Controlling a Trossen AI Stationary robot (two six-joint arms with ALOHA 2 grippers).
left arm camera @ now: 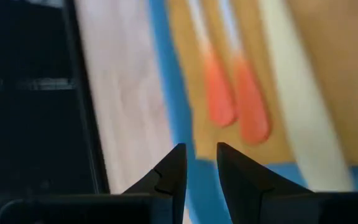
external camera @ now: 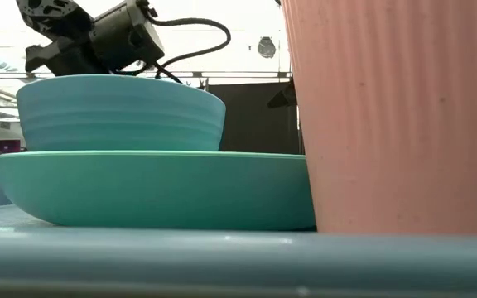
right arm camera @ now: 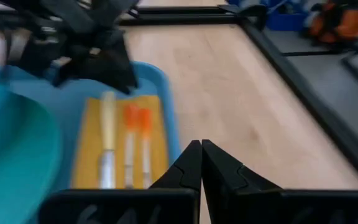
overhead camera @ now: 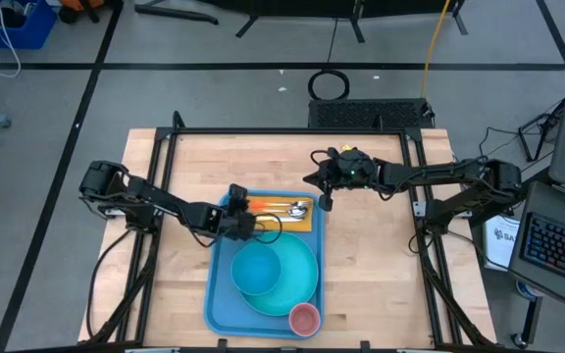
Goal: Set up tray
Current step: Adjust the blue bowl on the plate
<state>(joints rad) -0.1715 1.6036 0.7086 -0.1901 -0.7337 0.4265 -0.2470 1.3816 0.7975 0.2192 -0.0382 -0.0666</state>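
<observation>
The light-blue tray (overhead camera: pixel 219 294) lies on the wooden table. At its far end an orange-yellow napkin (overhead camera: pixel 304 225) carries two orange-handled pieces of cutlery (left arm camera: pixel 238 106) and a cream-handled one (right arm camera: pixel 107 124). A turquoise bowl (external camera: pixel 122 112) rests in a turquoise plate (external camera: pixel 156 190) in the middle of the tray. A pink cup (overhead camera: pixel 304 319) stands at the near right corner. My left gripper (left arm camera: pixel 201 155) hovers over the tray's far left corner, just short of the orange handle ends, open by a narrow gap and empty. My right gripper (right arm camera: pixel 201 149) is shut and empty above the table, right of the tray's far right corner.
Bare wooden table (overhead camera: pixel 390 275) lies right of the tray and beyond it. A black frame (overhead camera: pixel 263 130) runs along the table's edges. The pink cup (external camera: pixel 404 116) fills the low view's right side.
</observation>
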